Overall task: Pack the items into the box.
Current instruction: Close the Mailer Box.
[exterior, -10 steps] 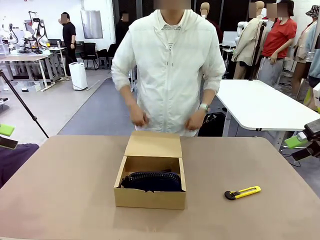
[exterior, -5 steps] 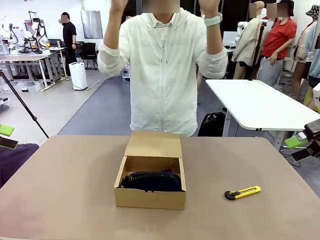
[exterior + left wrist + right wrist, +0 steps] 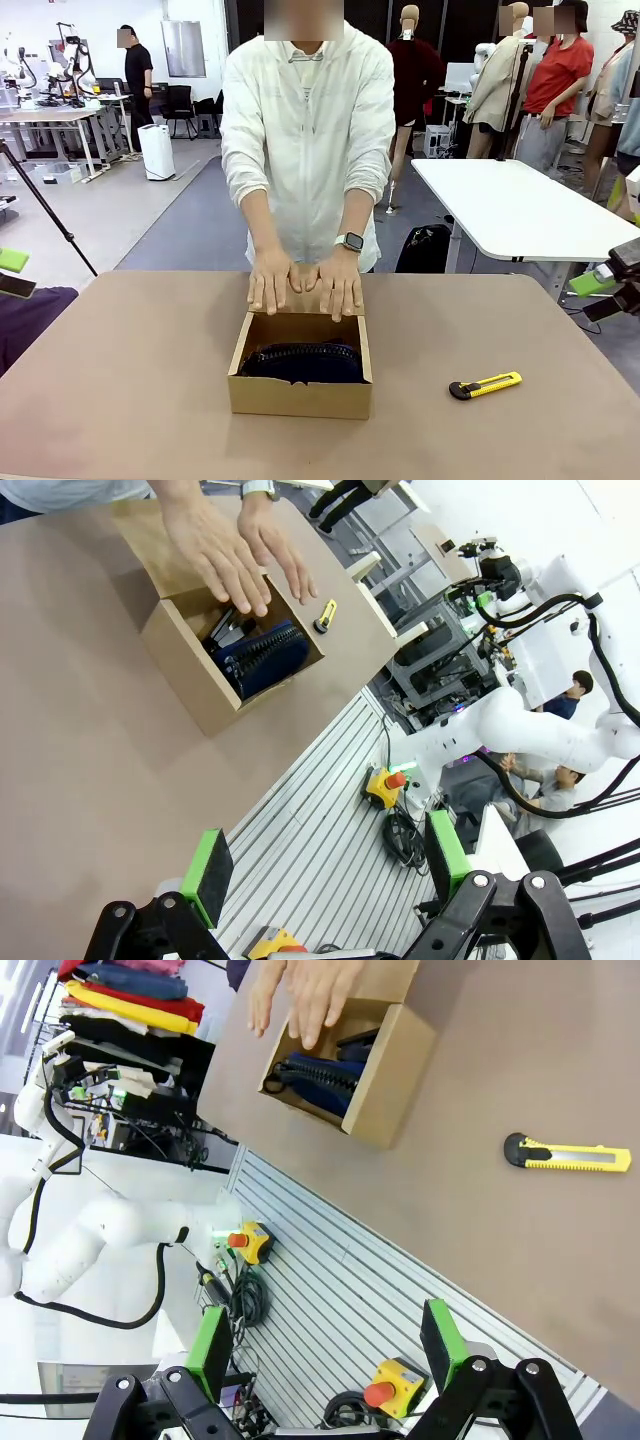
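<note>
Brown corrugated cardboard is what you read most easily: one low rectangular box [image 3: 300, 395] sits mid-table with its top open. Its hinged flap [image 3: 307, 300] at the far side is mostly hidden beneath the person's two flat hands, the bare-wristed hand [image 3: 270, 280] and the watch hand [image 3: 340, 283], laid side by side. Inside the box lies one dark navy soft bundle [image 3: 303, 362] with a black ribbed edge, and the near wall cuts off its lower part. In the left wrist view a greyish dark shape [image 3: 226, 630] lies just beside it on the far side, half under the fingers, too small for you to name. One yellow-and-black utility knife [image 3: 485, 385], slim and hard, lies on the smooth tan table [image 3: 130, 380] to the right of the box, well apart from it. Your left gripper [image 3: 328, 865] and right gripper [image 3: 328, 1345] each show two green pads, jaws standing wide apart, both well away from the box.
</note>
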### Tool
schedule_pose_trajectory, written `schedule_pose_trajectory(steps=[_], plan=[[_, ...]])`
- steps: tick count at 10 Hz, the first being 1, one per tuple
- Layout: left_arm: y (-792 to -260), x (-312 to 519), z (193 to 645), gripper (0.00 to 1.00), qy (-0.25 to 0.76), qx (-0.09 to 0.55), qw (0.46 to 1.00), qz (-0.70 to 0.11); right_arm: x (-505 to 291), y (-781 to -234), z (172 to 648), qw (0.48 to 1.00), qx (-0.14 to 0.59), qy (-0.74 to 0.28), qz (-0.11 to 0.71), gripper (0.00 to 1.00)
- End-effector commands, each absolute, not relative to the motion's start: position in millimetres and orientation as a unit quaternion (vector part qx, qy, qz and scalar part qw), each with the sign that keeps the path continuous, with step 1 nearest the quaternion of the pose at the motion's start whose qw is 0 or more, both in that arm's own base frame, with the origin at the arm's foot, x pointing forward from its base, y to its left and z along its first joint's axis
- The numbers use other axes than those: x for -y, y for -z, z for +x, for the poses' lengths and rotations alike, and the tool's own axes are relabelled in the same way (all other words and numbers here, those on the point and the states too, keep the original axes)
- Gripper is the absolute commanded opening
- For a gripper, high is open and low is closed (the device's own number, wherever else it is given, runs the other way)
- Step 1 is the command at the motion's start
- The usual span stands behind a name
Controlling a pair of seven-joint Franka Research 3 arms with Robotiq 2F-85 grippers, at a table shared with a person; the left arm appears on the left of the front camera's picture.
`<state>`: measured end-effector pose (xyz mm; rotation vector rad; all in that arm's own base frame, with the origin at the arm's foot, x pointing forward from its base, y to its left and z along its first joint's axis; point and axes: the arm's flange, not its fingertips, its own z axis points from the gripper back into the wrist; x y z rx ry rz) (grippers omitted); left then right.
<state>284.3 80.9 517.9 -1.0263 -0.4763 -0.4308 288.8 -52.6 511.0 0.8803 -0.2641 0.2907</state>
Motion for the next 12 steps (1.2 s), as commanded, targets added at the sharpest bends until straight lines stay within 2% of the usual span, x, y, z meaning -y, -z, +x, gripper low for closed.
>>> schedule_pose_trajectory(steps=[1,4,5,7,8,10,11,12], plan=[[-519,-81,283,1.0,0.207,0.228,0.817,-0.487,54,-513,290,0.884,0.125,-0.138,0.429,1.0],[-518,-81,284,1.0,0.202,0.224,0.822,-0.482,53,-511,289,0.886,0.127,-0.14,0.423,1.0],[-508,-68,305,1.0,0.246,0.172,0.817,-0.493,41,-510,316,0.89,0.13,-0.139,0.415,1.0],[-489,-26,390,1.0,0.238,0.113,0.819,-0.509,8,-491,386,0.879,0.136,-0.149,0.432,1.0],[-471,-9,413,1.0,0.223,0.101,0.817,-0.522,-2,-477,414,0.888,0.16,-0.109,0.418,1.0],[-423,11,442,1.0,0.142,0.139,0.815,-0.544,-27,-448,455,0.879,0.183,-0.068,0.435,1.0],[-400,18,452,1.0,0.108,0.151,0.833,-0.522,-42,-431,470,0.881,0.156,-0.07,0.44,1.0],[-404,19,448,1.0,0.103,0.118,0.83,-0.535,-44,-432,469,0.886,0.13,-0.077,0.439,1.0]])
